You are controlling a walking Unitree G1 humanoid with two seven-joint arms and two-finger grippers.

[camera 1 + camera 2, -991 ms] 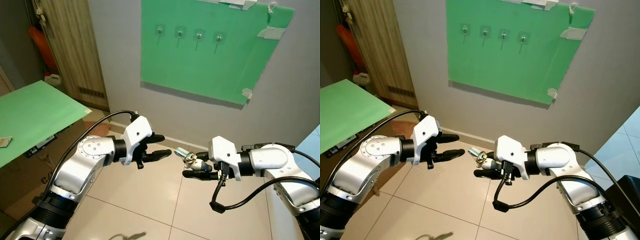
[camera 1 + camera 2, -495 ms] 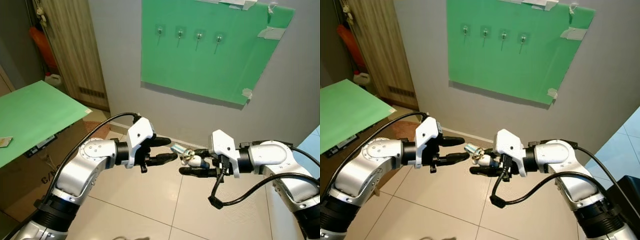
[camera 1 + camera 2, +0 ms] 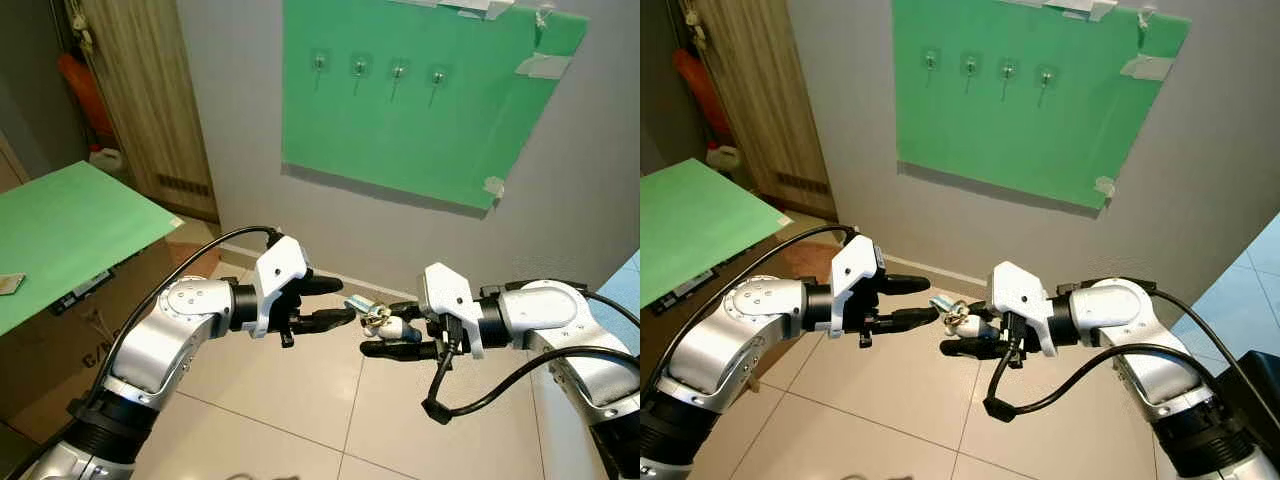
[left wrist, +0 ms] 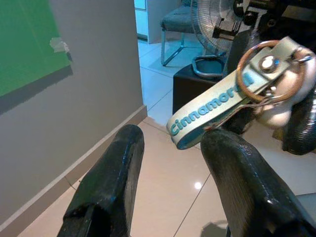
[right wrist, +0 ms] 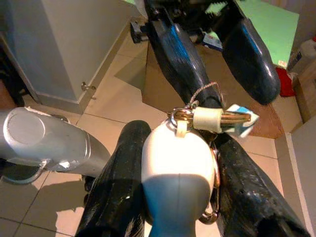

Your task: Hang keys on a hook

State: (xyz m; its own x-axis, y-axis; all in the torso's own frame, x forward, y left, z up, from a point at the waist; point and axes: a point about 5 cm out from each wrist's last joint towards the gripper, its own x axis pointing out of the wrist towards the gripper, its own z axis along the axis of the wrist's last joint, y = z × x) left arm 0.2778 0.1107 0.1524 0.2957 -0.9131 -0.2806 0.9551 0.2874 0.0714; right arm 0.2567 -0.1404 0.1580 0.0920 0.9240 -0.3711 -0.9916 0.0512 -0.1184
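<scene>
Right hand (image 3: pixel 385 328) is clamped on the keyring (image 3: pixel 375 318), held out above the floor tiles, its pale strap (image 4: pixel 210 111) poking toward the left hand (image 3: pixel 335 301). Left hand's fingers are spread wide around the strap's tip, gripping nothing; four hooks (image 3: pixel 378 70) sit on the green board (image 3: pixel 420 130) up the wall.

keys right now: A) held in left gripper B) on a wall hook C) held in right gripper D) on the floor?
C: the right gripper is shut on the keys, with the strap pointing toward the open left gripper, which has not closed on it; the hooks on the green board are bare.
</scene>
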